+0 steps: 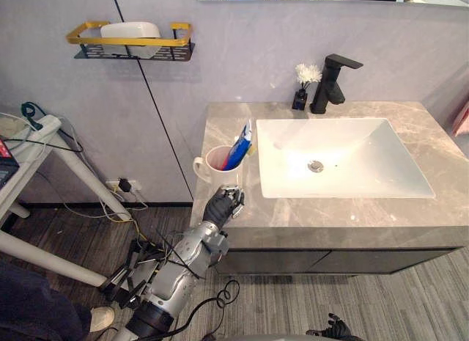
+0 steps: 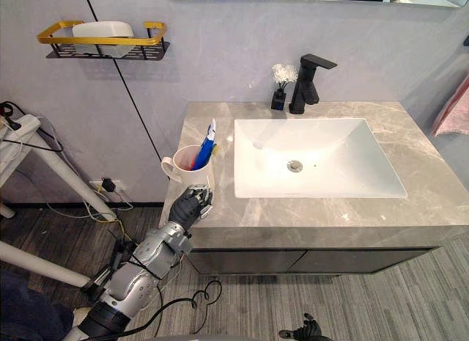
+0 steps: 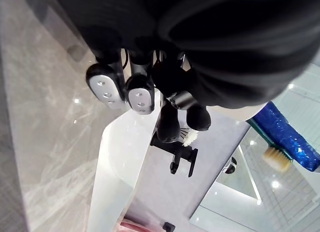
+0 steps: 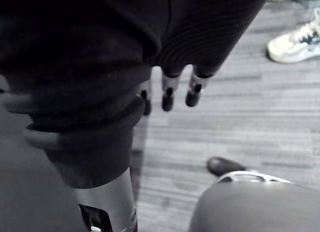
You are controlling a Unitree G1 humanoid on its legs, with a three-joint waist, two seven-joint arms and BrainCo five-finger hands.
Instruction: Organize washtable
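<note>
Grey marble-patterned bench [image 1: 352,216] with a white rectangular inset sink [image 1: 352,147], seen from the head camera. A white ceramic mug [image 1: 211,165] stands upright at the sink's 9 o'clock, its handle turned to 9 o'clock, and a blue-and-white tube [image 1: 242,144] is stood in it; a green brush with pale bristles [image 3: 287,139] is seen from the left wrist. The left hand [image 1: 222,205] is placed at the mug's 6 o'clock, over the bench's front edge, just short of the mug, fingers nearly closed, nothing held. The right hand [image 4: 170,92] is hung low over the grey plank floor [image 4: 260,122], fingers loosely straight and empty. The task is judged well advanced: the toiletries are already gathered in the mug and no loose item is seen on the bench; the mug's final placing may be left. A matte black faucet [image 1: 330,84] at the sink's 12 o'clock and a small black vase of white flowers [image 1: 302,92] at 11 o'clock are well apart from the hand. A yellow-railed black wall shelf [image 1: 132,44] bearing a white dish [image 1: 130,31] is mounted at the bench's 10 o'clock. The mug is judged the closest obstruction.
</note>
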